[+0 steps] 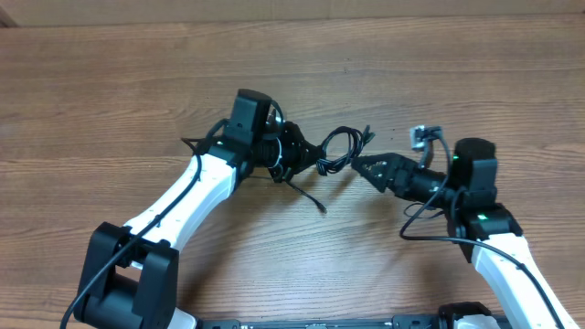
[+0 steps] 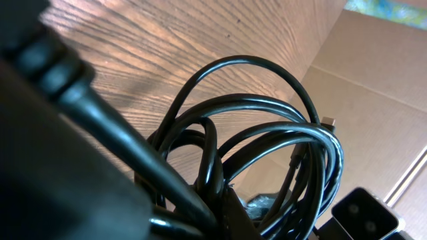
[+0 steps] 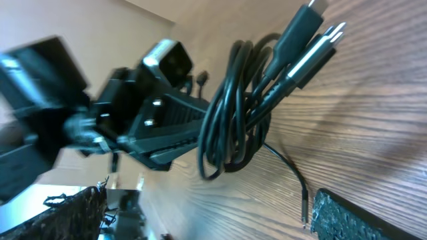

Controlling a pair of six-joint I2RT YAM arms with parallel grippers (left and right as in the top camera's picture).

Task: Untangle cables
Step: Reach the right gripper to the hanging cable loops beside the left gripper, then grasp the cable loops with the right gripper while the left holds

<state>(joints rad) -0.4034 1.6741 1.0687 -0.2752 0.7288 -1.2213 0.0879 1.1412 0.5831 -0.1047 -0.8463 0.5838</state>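
Note:
The cables are a bunch of thin black loops held a little above the wooden table at its middle. My left gripper is shut on the bunch's left side. In the left wrist view the cables fill the frame, pinched low down by the left gripper. My right gripper stands open just right of the bunch and touches nothing. In the right wrist view the cables hang from the other arm with plugs sticking up. The right gripper is open, with both pads showing. One loose cable end trails onto the table.
A small silver-and-white camera is mounted on my right arm. The loose cable end rests in front of the bunch. A thick black arm cable loops beside the right arm. Bare wood spreads to the back and left.

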